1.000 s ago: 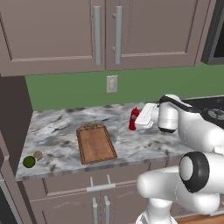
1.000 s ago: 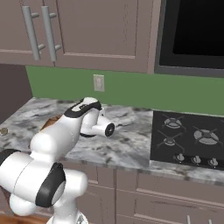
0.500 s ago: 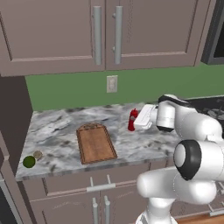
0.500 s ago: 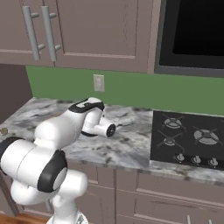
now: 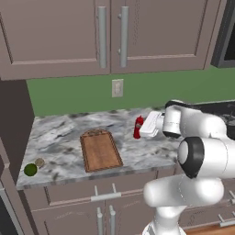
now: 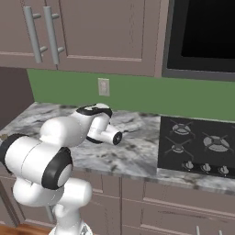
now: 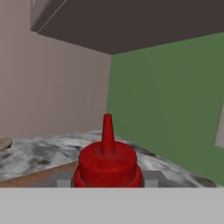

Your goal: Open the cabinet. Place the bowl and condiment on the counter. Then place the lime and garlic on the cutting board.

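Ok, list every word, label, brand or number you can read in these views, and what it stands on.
None: no readable text in any view.
The condiment bottle is plain red, no label.
The cabinet doors, stove knobs and wall outlet bear no markings.

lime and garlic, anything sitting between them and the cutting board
Nothing visible. The lime and garlic lie at the counter's left front corner, with bare marble between them and the cutting board. The condiment stands beyond the board's far side.
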Controlling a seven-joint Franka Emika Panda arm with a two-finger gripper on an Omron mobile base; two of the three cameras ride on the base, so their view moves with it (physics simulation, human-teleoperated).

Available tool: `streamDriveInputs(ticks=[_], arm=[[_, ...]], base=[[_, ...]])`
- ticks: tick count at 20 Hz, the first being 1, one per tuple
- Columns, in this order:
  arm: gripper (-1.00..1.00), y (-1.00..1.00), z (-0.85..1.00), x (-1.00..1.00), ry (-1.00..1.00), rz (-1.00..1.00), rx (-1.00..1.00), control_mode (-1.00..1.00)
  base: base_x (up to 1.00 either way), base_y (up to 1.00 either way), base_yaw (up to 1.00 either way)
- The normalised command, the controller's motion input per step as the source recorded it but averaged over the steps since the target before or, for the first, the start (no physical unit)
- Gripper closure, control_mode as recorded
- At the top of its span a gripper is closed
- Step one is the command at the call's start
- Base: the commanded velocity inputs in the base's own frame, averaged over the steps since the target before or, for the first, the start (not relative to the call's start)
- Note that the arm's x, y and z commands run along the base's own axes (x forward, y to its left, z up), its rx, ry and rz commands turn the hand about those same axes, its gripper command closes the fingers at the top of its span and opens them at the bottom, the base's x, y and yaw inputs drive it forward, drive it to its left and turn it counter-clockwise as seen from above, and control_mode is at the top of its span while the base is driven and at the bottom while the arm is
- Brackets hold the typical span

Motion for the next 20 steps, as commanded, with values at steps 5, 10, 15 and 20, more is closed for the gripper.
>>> streamDriveInputs(ticks=[5, 10, 15, 20], arm=[[1.0, 0.0, -0.13, 0.11, 0.0, 0.01, 0.0, -1.0], [1.0, 0.0, -0.1, 0.1, 0.0, 0.0, 0.0, -1.0], [1.0, 0.0, -0.11, 0.11, 0.0, 0.0, 0.0, -1.0], [1.0, 0.0, -0.13, 0.13, 0.0, 0.0, 0.0, -1.0]], base=[[0.0, 0.0, 0.0], [0.0, 0.0, 0.0], [0.0, 0.0, 0.0], [0.0, 0.0, 0.0]])
